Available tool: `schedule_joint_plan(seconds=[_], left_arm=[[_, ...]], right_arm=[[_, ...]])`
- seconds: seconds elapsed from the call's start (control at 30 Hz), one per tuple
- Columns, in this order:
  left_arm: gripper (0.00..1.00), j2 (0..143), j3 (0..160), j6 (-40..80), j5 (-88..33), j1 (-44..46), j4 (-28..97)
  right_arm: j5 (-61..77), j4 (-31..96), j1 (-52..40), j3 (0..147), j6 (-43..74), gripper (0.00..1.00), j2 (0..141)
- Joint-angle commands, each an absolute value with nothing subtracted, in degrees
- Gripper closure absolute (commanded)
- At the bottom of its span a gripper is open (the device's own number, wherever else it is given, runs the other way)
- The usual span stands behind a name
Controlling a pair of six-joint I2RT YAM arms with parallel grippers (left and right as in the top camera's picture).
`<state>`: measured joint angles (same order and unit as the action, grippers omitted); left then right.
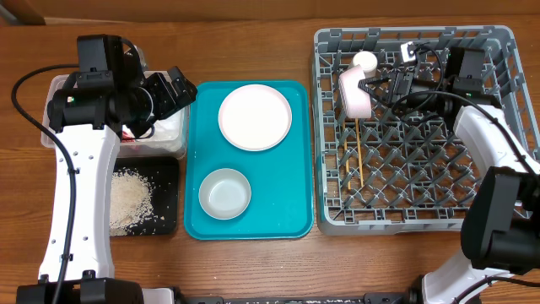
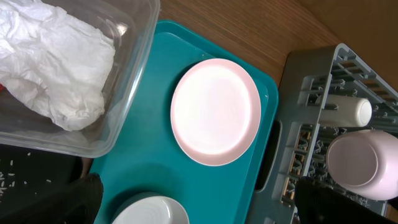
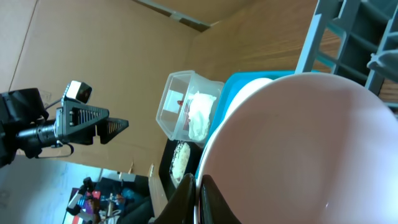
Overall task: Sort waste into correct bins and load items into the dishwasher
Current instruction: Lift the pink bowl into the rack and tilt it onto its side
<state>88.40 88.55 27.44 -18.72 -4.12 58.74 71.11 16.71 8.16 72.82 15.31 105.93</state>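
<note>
A: Why is the pink bowl (image 1: 355, 93) standing on its side in the dish rack (image 1: 396, 224)?

B: The right pincer (image 3: 199, 196) is clamped on its rim. It props the bowl among the pegs toward the bench's far edge, beside the white cup (image 1: 365, 60), probably so it drains and saves room.

A: And the left pincer (image 1: 175, 93)?

B: Jaws wide, holding nothing, by the clear tub (image 2: 127, 87) near the far left corner, where the napkin (image 2: 56, 68) lies. The plate (image 1: 255, 116) and grey-white bowl (image 1: 224, 192) sit on the teal tray (image 1: 287, 221), mid-bench.
</note>
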Motion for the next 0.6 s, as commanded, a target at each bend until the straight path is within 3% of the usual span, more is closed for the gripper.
schedule_joint_plan(seconds=[0.0,0.13,0.57], left_arm=[[0.0,88.01,89.97,26.98,-19.29,-4.21,58.65],[0.0,88.01,89.97,27.0,-19.29,-4.21,58.65],[0.0,88.01,89.97,27.0,-19.29,-4.21,58.65]], right_arm=[[69.17,14.28,8.43,72.16,23.16,0.96,106.56],[66.85,10.7,8.43,72.16,31.4,0.96,106.54],[60.05,12.12,9.8,70.54,33.12,0.96,106.54]])
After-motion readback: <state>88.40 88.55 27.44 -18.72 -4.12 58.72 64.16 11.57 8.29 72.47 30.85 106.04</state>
